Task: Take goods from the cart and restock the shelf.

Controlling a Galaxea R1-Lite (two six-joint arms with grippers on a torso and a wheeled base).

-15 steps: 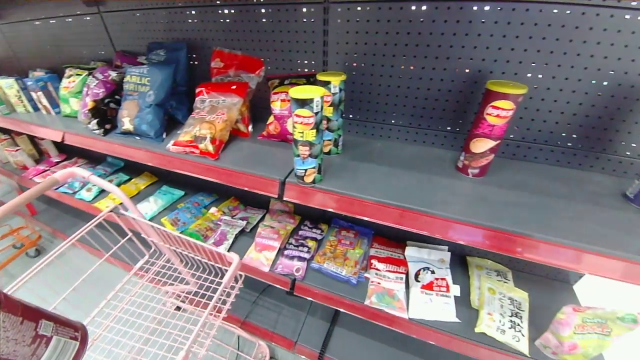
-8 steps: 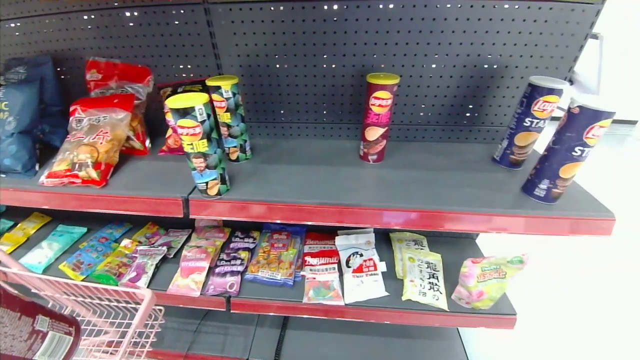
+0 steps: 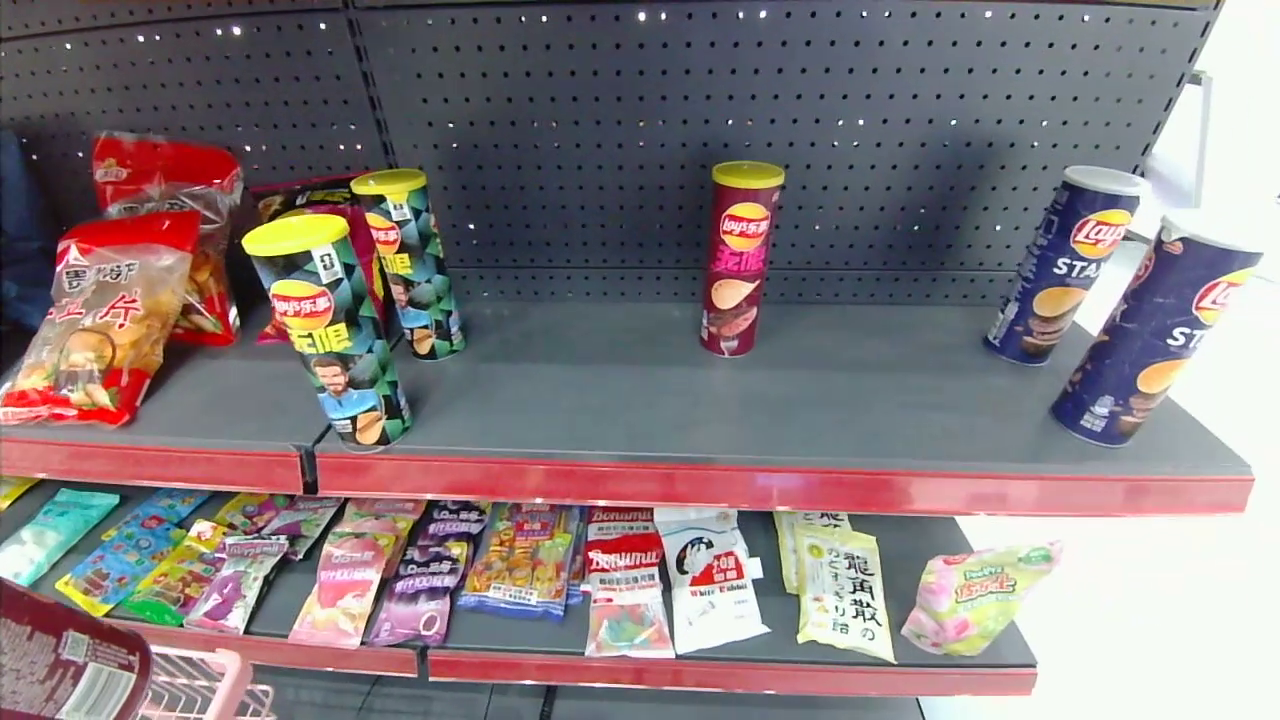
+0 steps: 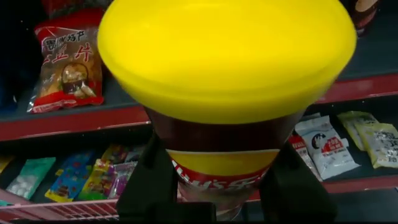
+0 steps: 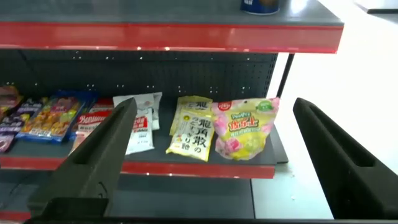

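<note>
1. A yellow-lidded maroon chip can point(image 4: 217, 137) is pinched by the left gripper point(image 4: 219, 186), with one black finger pressed against each side. In the head view its lower end is seen at the near left, just beside the rim of the pink cart point(image 3: 200, 690).
2. The right gripper point(image 5: 212, 109) is held spread wide, with nothing between its fingers, facing the right end of the lower shelf point(image 3: 720, 675).
3. Flat pouches are laid in a row along the lower shelf's front edge. A white pouch point(image 3: 712, 580) lies near the middle and a yellow packet point(image 3: 845, 590) to its right. A pink-and-green bag point(image 3: 975, 595) lies at the right end.
4. On the upper shelf point(image 3: 780, 490), a green-patterned can point(image 3: 325, 330) is stood at the front edge, left of the middle. A dark blue can point(image 3: 1150, 330) is stood near the front right corner.
5. Farther back, a second green can point(image 3: 410, 265), a shelved maroon can point(image 3: 740, 260) and a second blue can point(image 3: 1060, 265) are stood well apart from one another. Red snack bags point(image 3: 90, 320) are placed at the left end.
6. The upper shelf's back edge is closed off by a dark pegboard panel point(image 3: 600, 120).
</note>
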